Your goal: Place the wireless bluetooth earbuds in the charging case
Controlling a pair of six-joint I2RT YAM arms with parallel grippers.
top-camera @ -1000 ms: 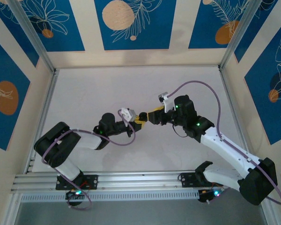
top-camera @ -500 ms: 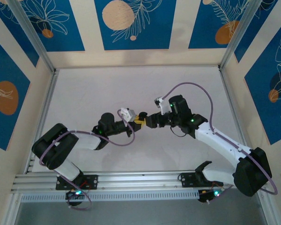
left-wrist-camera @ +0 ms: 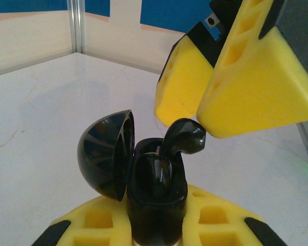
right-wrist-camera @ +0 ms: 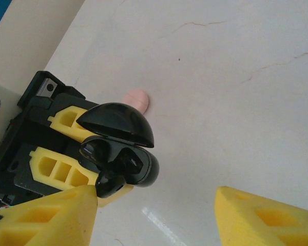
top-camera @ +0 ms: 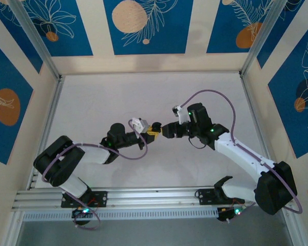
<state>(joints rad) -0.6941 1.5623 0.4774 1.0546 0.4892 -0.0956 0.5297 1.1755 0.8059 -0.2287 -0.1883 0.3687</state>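
Note:
My left gripper [left-wrist-camera: 156,228] is shut on the black charging case [left-wrist-camera: 156,202], held upright with its round lid [left-wrist-camera: 105,154] hinged open. One black earbud [left-wrist-camera: 153,174] sits down in the case. A second black earbud [left-wrist-camera: 184,138] stands half out of the other slot. My right gripper [right-wrist-camera: 154,215] is open just above it, and one yellow fingertip [right-wrist-camera: 79,197] touches that earbud [right-wrist-camera: 110,183]; the other finger is far off it. In the top view the two grippers meet at mid-table, left gripper [top-camera: 150,130] against right gripper [top-camera: 160,129].
A pale pink rounded thing [right-wrist-camera: 136,98] lies on the white marbled table [right-wrist-camera: 236,102] just behind the case lid, partly hidden by it. Metal rails and patterned walls [top-camera: 143,31] ring the table.
The right arm has shifted its wrist and brought its gripper a little lower, closer onto the case. The left arm and the case have held still.

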